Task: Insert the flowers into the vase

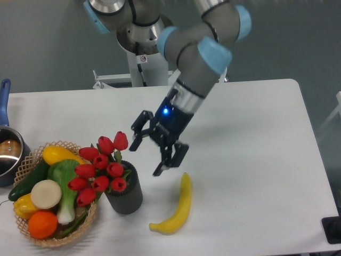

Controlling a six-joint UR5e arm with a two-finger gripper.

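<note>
The flowers (100, 168), a bunch of glossy red tulips with green leaves, stand with their stems in the vase (126, 194), a short dark grey cylinder at the front left of the table. The blooms lean left over the wicker basket's edge. My gripper (148, 154) hangs just right of and slightly above the flowers, tilted down to the left. Its two black fingers (139, 128) are spread apart and hold nothing. The vase's opening is hidden by the flowers.
A wicker basket (32, 234) with vegetables and fruit sits left of the vase, touching the flowers. A yellow banana (178, 208) lies right of the vase. A steel pot (8, 152) with a blue handle stands at the left edge. The table's front edge is near.
</note>
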